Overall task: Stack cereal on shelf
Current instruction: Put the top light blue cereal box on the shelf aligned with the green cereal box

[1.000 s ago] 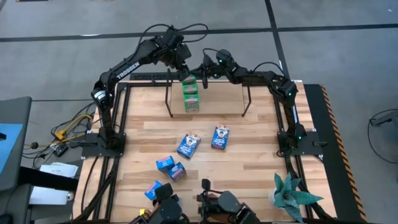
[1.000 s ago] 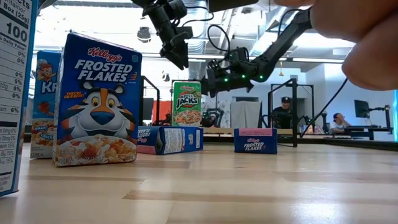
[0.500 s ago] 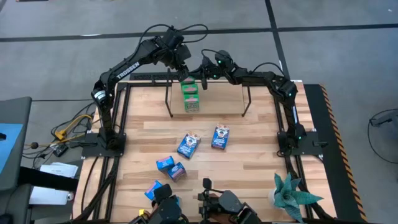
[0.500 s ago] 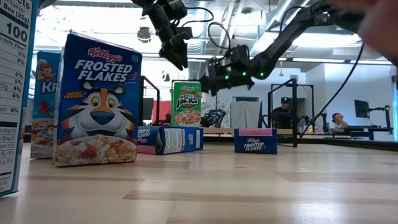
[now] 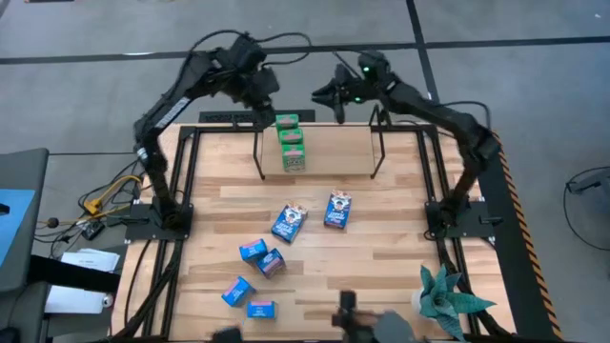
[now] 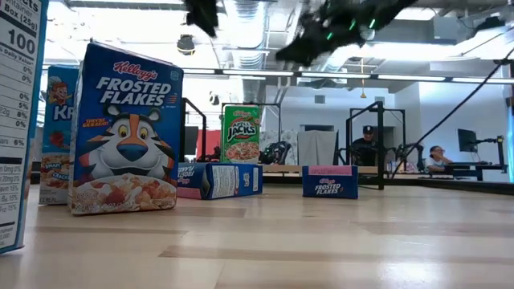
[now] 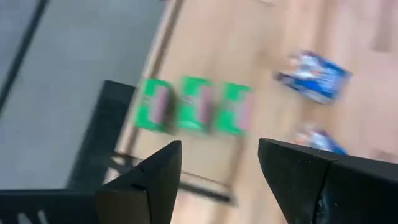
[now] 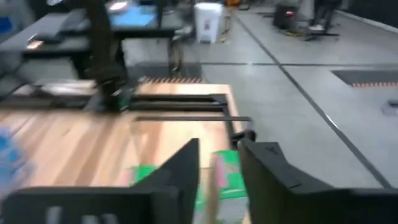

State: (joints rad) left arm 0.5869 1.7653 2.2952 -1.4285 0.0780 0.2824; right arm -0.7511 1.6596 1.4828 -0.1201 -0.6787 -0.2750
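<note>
three boxy green cardboard cereal boxes (image 5: 292, 143)

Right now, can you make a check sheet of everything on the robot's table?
Surface: wooden table, bare in places.
Job's things: three green boxes in a row on the shelf; two dark blue boxes lying mid-table; four light blue boxes near the front edge.
Clutter: a plant at the front right corner.
Grippers: left gripper fingers open, above the shelf's back left; right gripper fingers open, above the shelf's back right; both empty.
Cables: wires on the floor, left of the table.
Surroundings: people beyond the table.
</note>
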